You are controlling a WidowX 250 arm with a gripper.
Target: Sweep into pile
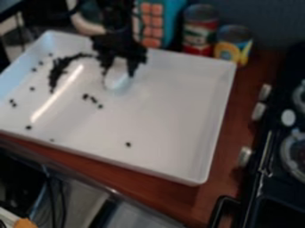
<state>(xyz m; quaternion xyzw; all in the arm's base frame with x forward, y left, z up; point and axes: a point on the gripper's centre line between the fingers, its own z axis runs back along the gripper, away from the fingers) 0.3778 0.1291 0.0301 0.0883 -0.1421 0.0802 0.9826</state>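
One black two-finger gripper (121,67), upper centre of frame, clamped on a pale rounded tool (117,81) over the white tray (170,104). Black pellets (56,72) form a curved band upper left; strays lie left and lower centre.

1. A kitchen-style setup; whether in a home or a lab, I cannot tell.
2. Along the right edge of the wooden counter (205,205), a black stove (269,156) shows knobs (258,111) and round burners (287,153).
3. Near the far edge, two food cans (200,29) stand.
4. Cables (51,191) hang below the near edge.
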